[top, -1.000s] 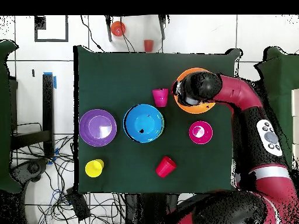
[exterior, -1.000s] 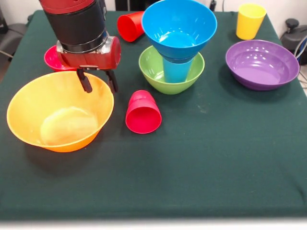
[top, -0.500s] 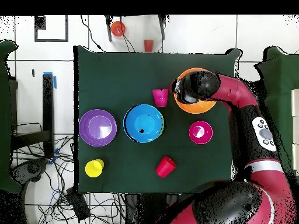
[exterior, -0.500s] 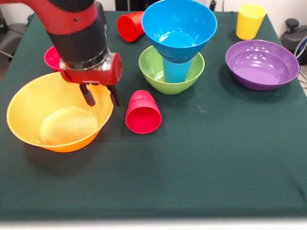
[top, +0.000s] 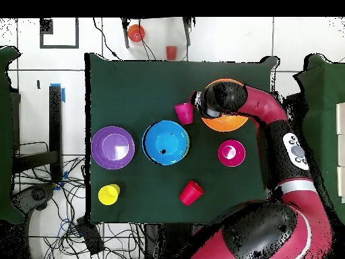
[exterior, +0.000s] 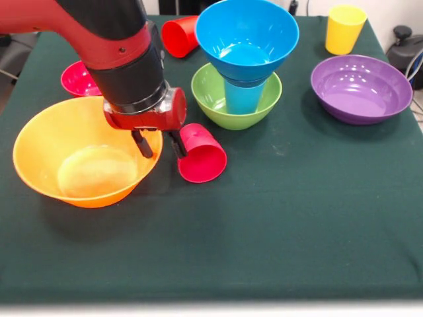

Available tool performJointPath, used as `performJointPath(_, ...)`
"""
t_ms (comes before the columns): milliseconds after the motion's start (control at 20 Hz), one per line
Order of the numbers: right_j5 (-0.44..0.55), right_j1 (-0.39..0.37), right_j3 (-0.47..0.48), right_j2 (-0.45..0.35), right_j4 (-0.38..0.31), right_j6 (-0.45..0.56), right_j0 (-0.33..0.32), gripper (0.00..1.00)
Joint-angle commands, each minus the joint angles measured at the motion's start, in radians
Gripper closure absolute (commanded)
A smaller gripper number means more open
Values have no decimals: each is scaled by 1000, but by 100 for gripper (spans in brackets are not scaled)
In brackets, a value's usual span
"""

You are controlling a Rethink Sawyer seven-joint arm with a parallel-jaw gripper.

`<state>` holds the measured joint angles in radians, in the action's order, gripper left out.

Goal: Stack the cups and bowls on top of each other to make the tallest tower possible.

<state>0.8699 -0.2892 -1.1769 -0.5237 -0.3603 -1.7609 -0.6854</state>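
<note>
While the tower (exterior: 243, 59) is only green bowl, light blue cup and blue bowl, the spread, empty claw (exterior: 158, 144) straddles the orange bowl's (exterior: 46, 142) three-o'clock rim.

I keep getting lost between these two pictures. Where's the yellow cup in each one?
Front view: yellow cup at the top right, behind the purple bowl.
Overhead view: yellow cup at the lower left, below the purple bowl.
Shared landmark: the purple bowl beside it.

The arm (exterior: 125, 59) hides part of the small red bowl (exterior: 78, 79).
</note>
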Motion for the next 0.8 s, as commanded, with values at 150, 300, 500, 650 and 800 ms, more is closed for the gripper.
performJointPath(150,-66,39,30,-67,5,100,4,0)
performJointPath(300,-67,44,33,-69,8,89,3,0)
performJointPath(500,-73,24,30,-47,-10,63,15,0)
performJointPath(650,-36,-15,22,-23,-17,48,26,0)
performJointPath(800,-9,-31,44,9,-34,29,42,0)
